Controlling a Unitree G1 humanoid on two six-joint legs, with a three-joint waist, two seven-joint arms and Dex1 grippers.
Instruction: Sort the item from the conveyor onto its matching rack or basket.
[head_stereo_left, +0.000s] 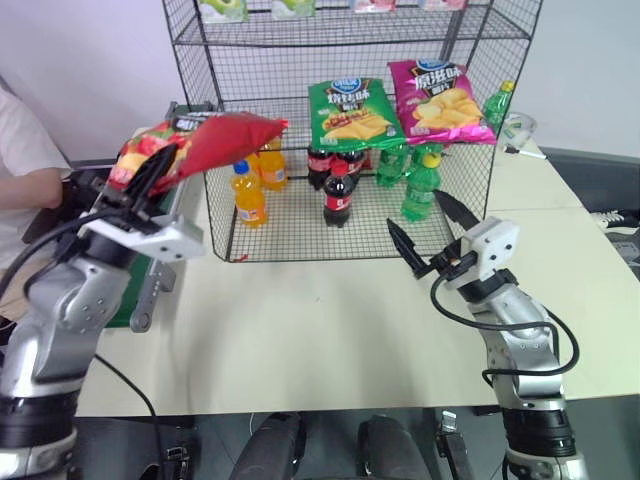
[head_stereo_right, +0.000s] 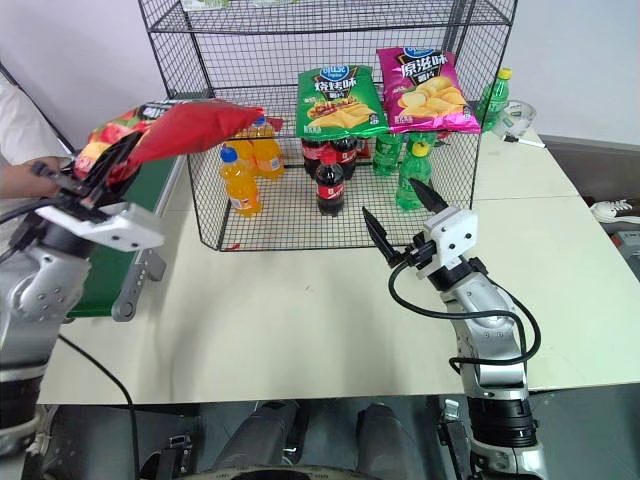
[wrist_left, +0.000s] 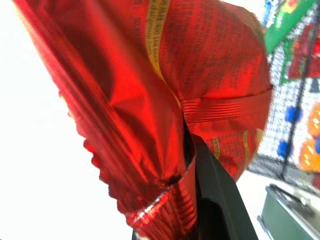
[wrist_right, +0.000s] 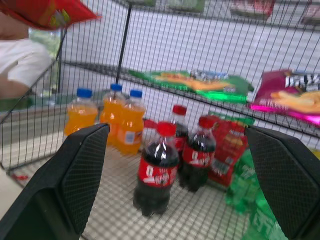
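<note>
While the left pincer (head_stereo_left: 150, 172) clenches the glossy red crisp bag (head_stereo_left: 215, 140) beside the tall black wire-grid rack (head_stereo_left: 350, 130), the right pincer (head_stereo_left: 428, 228) hangs released above the pale counter (head_stereo_left: 320, 320).

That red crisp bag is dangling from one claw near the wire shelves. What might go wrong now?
The left gripper pinches the red bag only at one end, so the glossy bag may slip out. The bag hangs close to the black wire rack, where it might snag. The shelf already holds a green bag and a pink bag, which a clumsy placement may nudge.
</note>
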